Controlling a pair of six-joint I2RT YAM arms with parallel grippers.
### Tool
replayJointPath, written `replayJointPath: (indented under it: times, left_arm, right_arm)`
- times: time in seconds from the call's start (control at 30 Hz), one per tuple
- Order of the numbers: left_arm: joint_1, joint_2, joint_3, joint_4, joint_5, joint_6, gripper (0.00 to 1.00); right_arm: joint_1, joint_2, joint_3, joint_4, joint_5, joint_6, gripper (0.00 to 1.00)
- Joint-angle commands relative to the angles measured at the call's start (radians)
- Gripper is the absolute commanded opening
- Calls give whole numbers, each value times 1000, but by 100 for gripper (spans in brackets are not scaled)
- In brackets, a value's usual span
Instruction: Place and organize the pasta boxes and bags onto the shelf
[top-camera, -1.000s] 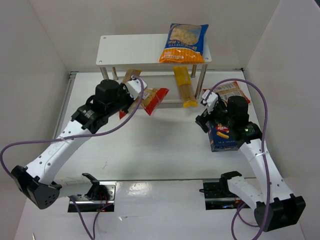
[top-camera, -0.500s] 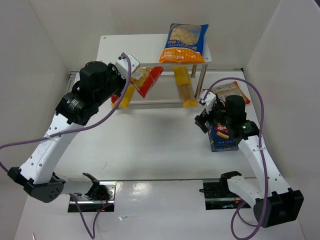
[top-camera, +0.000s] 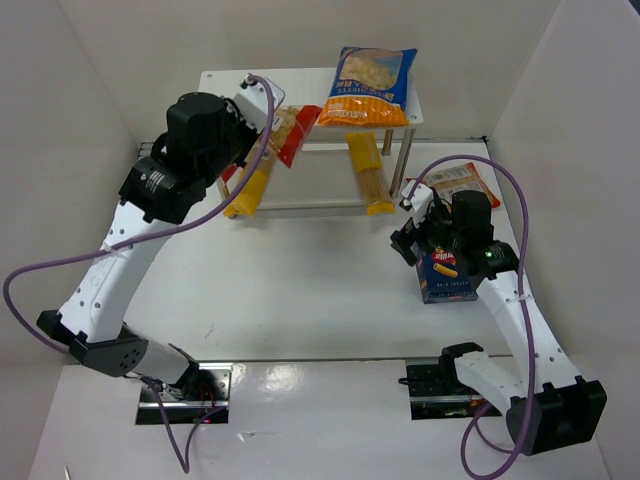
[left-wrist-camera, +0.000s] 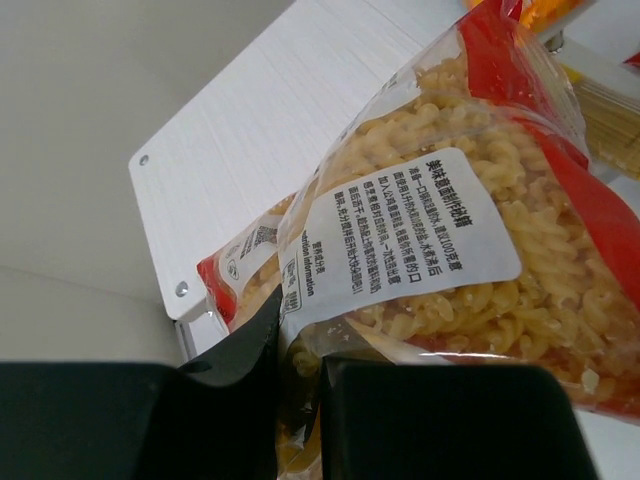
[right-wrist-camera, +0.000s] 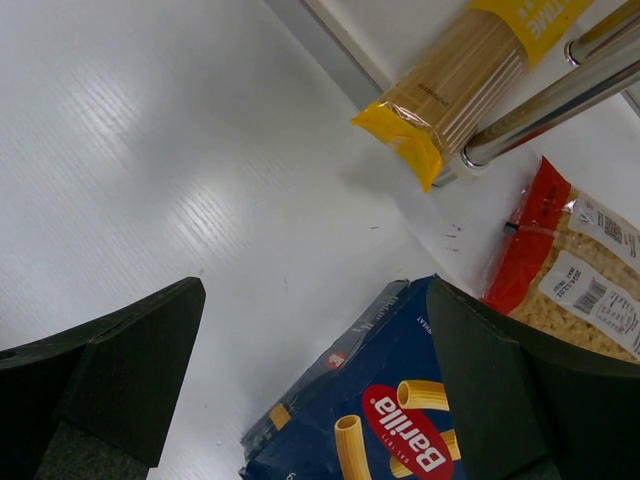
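While the left gripper (left-wrist-camera: 300, 345) is pinching a red bag (left-wrist-camera: 450, 250) by its edge, raised at the front of the shelf (left-wrist-camera: 270, 130) top, the right gripper (right-wrist-camera: 315, 360) is hanging spread wide just above the dark blue carton (right-wrist-camera: 380, 430) on the desk (right-wrist-camera: 150, 150).

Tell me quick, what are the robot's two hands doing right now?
Left gripper: shut on the red pasta bag.
Right gripper: open, holding nothing.
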Motion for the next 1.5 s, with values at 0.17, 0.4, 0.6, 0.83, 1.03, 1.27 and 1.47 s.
replayJointPath:
  times: [0.17,0.4,0.6,0.83,1.03,1.27,1.47]
  left_arm:
    - [1,34,214,161,-86,55,0]
    - [1,94,282,152,-106,89,0]
    - [30,162,335,161,-120,111,0]
    - [64,228,400,131,-111,101,0]
    - [110,269,451,110,-77,81,0]
    - [165,318,463,89,-35,71,0]
    - [222,348,474,89,11,52,0]
  right_arm:
    - [-8,0,-10,25,-5,-9,100]
    - [-8,0,-10,16,-5,-19,100]
    - [-8,0,-10,16,-5,-28,100]
    - [-8,0,-10,7,-5,-28,100]
    - [-8,0,-10,-2,-5,-37,100]
    - [-8,10,-10,-2,-5,-46,100]
    - [-8,19,-10,-12,-14,-55,100]
